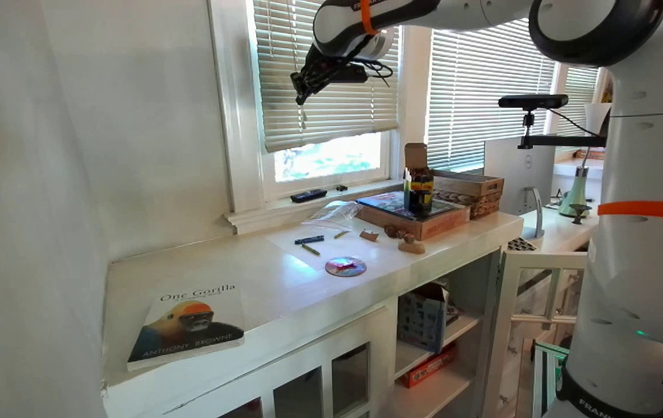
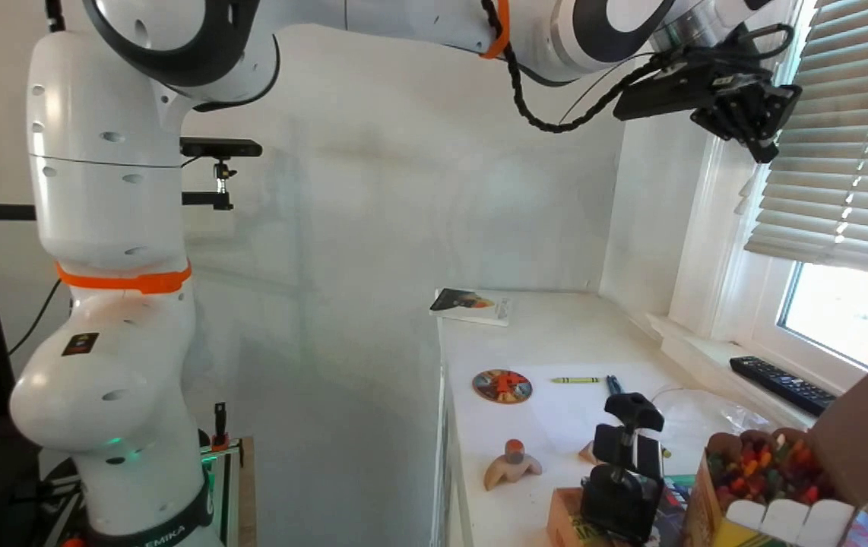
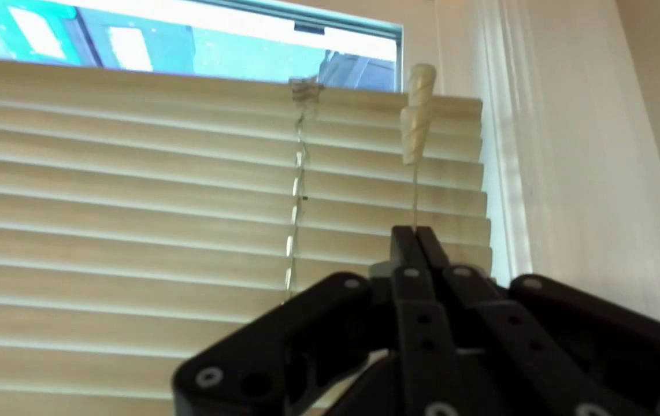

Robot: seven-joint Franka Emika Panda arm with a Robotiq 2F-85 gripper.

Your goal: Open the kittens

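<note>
The white slat blind (image 1: 343,110) hangs in the narrower window, with glass showing below its bottom rail. It also shows in an exterior view (image 2: 829,190) and fills much of the wrist view (image 3: 133,225), which stands upside down. My gripper (image 3: 415,232) is in front of the blind near its side edge, fingertips together on the thin pull cord (image 3: 415,193). The cord's pale tassels (image 3: 418,115) hang just below the fingertips. The gripper shows high in both exterior views, at the blind (image 1: 301,100) and beside the window frame (image 2: 765,152).
The white counter (image 1: 192,267) below holds a book (image 1: 192,325), a disc (image 1: 345,266), crayons and a game box (image 1: 424,223) with a crayon box (image 2: 768,471) on it. A remote (image 1: 308,195) lies on the sill. A cabinet door (image 1: 540,302) stands open.
</note>
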